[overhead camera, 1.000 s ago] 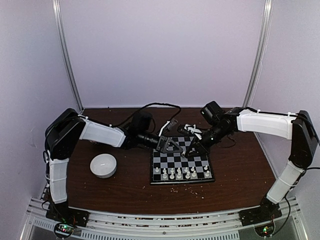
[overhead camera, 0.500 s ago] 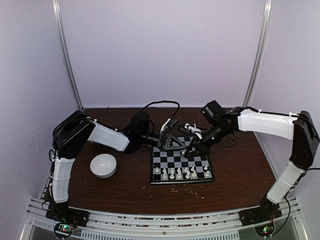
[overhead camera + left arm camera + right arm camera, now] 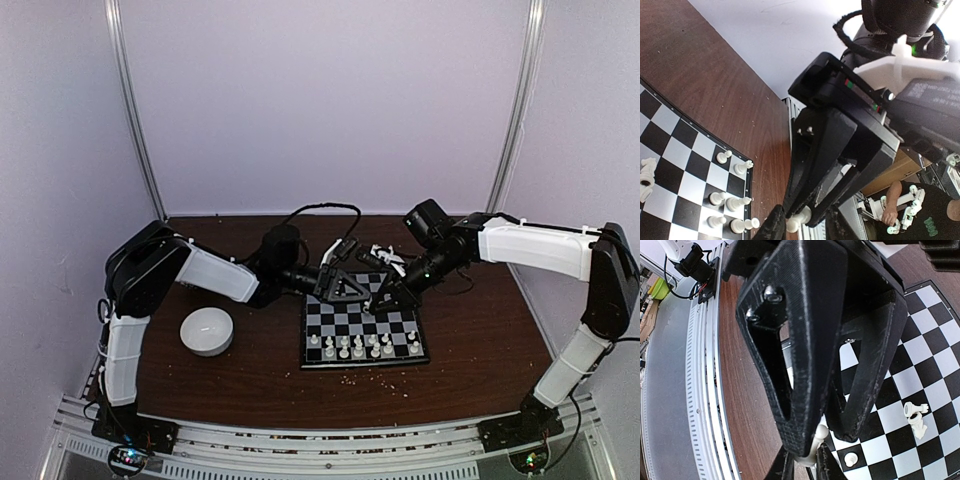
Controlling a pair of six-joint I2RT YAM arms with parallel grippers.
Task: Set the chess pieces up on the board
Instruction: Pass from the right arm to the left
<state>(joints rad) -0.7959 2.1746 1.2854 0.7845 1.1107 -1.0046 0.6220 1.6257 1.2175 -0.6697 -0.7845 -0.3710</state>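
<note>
Finds both claws tip to tip over the far part of the board (image 3: 345,322). Records the right gripper (image 3: 804,466) clenched on a single white chess piece (image 3: 813,444), with fingers against both sides of its lower body. Records the left gripper (image 3: 804,227) released, with fingers set either side of that same piece, one close against it and a visible gap at the other. Cannot determine the piece's height above the squares. Locates the other chess pieces (image 3: 358,347) standing in two rows on the board's near squares, on the base side of both claws and apart from them. Notes a tipped figure (image 3: 916,417) (possibly two, outline unclear) on a pale square off to one side of the right gripper. Notes a round white bowl (image 3: 207,331) on the table (image 3: 470,340), well out to the left of the left gripper, and crumbs (image 3: 385,378) nearer the bases than the board.
</note>
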